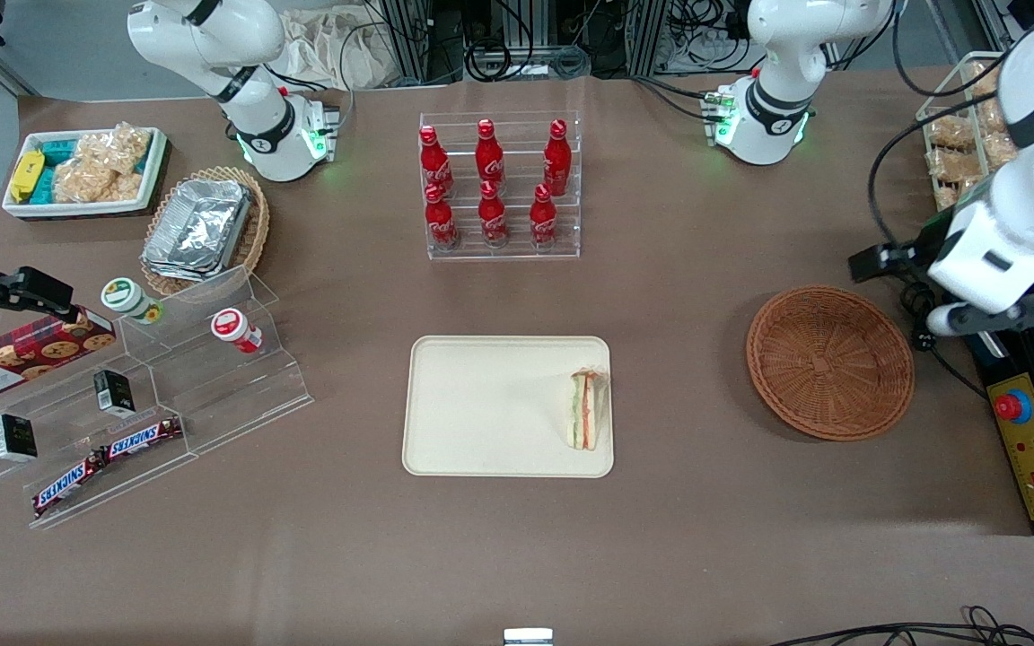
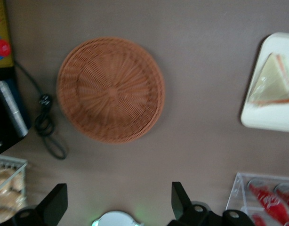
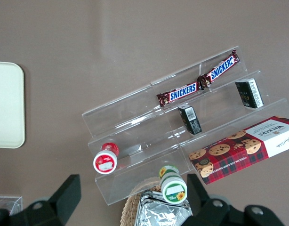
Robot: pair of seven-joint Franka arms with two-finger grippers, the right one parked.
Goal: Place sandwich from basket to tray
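the sandwich [image 1: 588, 410] lies on the tray [image 1: 481, 404], close to the tray edge that faces the basket [image 1: 829, 362]. its long side runs from the bottle rack [image 1: 499, 184] end toward the front camera, and the stripes of orange and green filling run that same way. in the left wrist view the sandwich [image 2: 272, 82] looks like a triangle in shiny clear wrap.

the basket is round, low and made of woven reddish-brown wicker. nothing is in it. it sits on the brown table [image 1: 679, 538], well apart from the tray, toward the working arm's end.

the tray is flat, cream colored, a rectangle with round corners and a low rim.

the left arm is white and bends down over the edge of the table near the basket. its gripper [image 2: 118, 200] hangs up above the table, beside the basket and not touching it. the two black fingers [image 2: 180, 197] are spread wide with nothing between them.

the rack is clear plastic and holds six red bottles.
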